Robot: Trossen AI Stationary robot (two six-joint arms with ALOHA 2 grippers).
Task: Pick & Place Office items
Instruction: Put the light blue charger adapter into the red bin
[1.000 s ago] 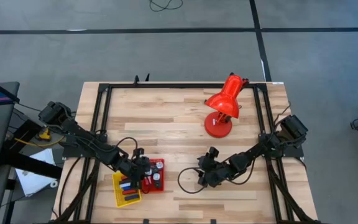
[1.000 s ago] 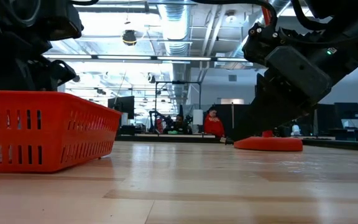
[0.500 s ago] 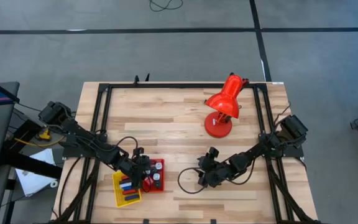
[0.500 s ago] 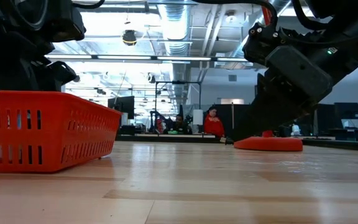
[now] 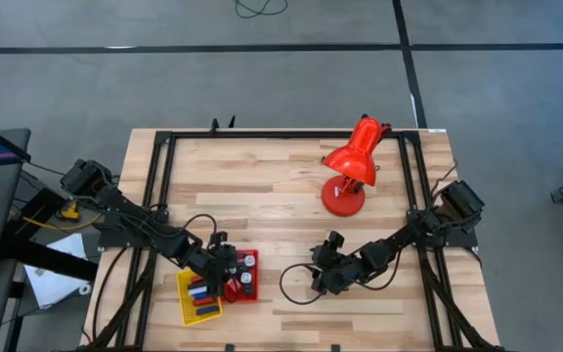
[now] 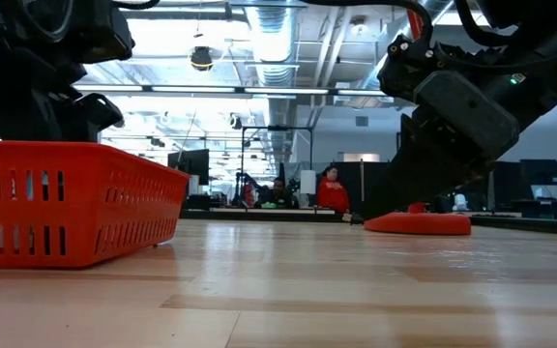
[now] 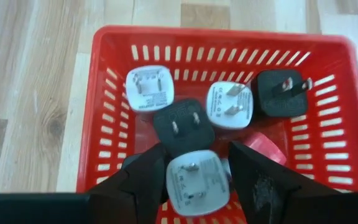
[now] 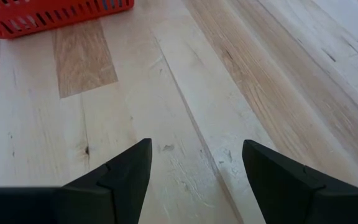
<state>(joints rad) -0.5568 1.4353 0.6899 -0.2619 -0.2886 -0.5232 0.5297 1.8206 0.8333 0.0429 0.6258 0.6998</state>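
Grey floor [image 5: 262, 78] with dark lines; bright ceiling lights [image 6: 259, 39] beyond.

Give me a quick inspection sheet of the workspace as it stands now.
Surface: wooden table, bare between the arms.
Job's things: white and black plug adapters in the red basket; blue, red and black pieces in the yellow tray.
Clutter: red desk lamp at the far right.
Grippers: left hand over the red basket, fingers either side of a white adapter; right hand open over bare wood.
Cables: black loop beside the right arm.
Surroundings: people seated far behind.
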